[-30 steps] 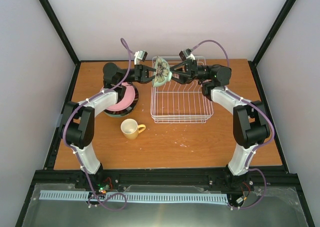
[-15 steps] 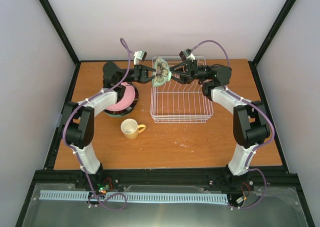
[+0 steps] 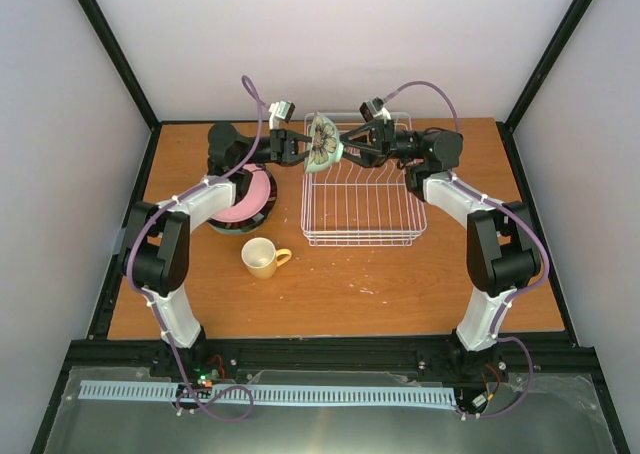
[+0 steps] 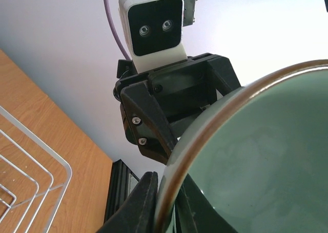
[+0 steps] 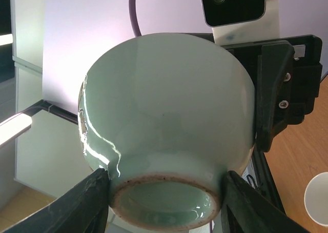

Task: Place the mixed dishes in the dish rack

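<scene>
Bowl held on edge between two claws, above rack's far left corner. Left claw clamped on rim at bowl's left; right claw set around foot at bowl's right. Plates stacked below and nearer than left claw, left of rack. Mug stood on table, nearer than both claws.

a wooden table is sitting between plain white walls, with black frame posts running up the back corners. soft, even light is falling on the walls, and a grey metal sheet is lying along the near edge.
</scene>
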Controlling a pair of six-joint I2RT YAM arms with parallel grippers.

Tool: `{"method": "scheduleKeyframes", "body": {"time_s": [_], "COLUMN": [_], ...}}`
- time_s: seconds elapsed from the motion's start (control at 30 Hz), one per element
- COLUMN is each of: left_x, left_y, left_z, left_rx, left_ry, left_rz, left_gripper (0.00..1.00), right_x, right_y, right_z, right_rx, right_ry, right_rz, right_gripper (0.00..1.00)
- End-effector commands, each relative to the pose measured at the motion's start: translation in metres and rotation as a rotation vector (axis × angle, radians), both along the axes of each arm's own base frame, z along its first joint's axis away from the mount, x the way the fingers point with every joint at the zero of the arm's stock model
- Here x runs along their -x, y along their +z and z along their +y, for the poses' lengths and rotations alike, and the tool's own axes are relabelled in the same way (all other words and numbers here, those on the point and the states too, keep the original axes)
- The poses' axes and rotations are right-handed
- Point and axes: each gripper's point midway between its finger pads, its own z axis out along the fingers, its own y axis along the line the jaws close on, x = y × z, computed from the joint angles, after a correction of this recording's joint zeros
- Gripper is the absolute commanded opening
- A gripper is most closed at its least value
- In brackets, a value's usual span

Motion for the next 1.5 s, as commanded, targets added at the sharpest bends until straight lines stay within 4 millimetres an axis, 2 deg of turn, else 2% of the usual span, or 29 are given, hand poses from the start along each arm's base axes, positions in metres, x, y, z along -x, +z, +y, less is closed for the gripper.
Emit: {"method": "scheduleKeyframes", "body": {"time_s": [0.0,0.07,0.53,0.8,0.87,1.0,1.03,1.07,1.17,1.47], "left_x": [-0.016,-0.018,-0.03,-0.037,-0.039,-0.044,-0.045,-0.045,-0.049,-0.059], "left_y": [-0.003,-0.006,-0.024,-0.036,-0.038,-0.047,-0.048,-0.05,-0.058,-0.071], "left_z": [-0.009,-0.009,-0.015,-0.019,-0.02,-0.021,-0.022,-0.022,-0.023,-0.023], "left_rx": [0.011,0.008,-0.013,-0.023,-0.025,-0.033,-0.034,-0.037,-0.043,-0.059], "left_ry": [0.04,0.039,0.011,-0.004,-0.01,-0.02,-0.022,-0.025,-0.034,-0.058], "left_rz": [0.017,0.025,0.061,0.08,0.083,0.097,0.1,0.104,0.115,0.132], "left_gripper": [0.12,0.16,0.25,0.27,0.27,0.32,0.33,0.33,0.34,0.34], "right_x": [0.016,0.014,-0.004,-0.005,-0.013,-0.021,-0.023,-0.023,-0.027,-0.035], "right_y": [0.022,0.019,-0.003,-0.025,-0.03,-0.042,-0.048,-0.062,-0.068,-0.089], "right_z": [-0.002,-0.005,-0.025,-0.024,-0.031,-0.031,-0.031,-0.032,-0.034,-0.046], "right_rx": [-0.039,-0.036,0.008,0.047,0.061,0.117,0.153,0.226,0.297,0.342], "right_ry": [-0.009,-0.02,-0.099,-0.105,-0.133,-0.16,-0.169,-0.172,-0.178,-0.23], "right_rz": [-0.089,-0.086,-0.034,-0.006,0.0,-0.024,-0.021,0.05,-0.025,0.009], "right_gripper": [0.03,0.03,0.03,0.03,0.03,0.03,0.03,0.03,0.03,0.03]}}
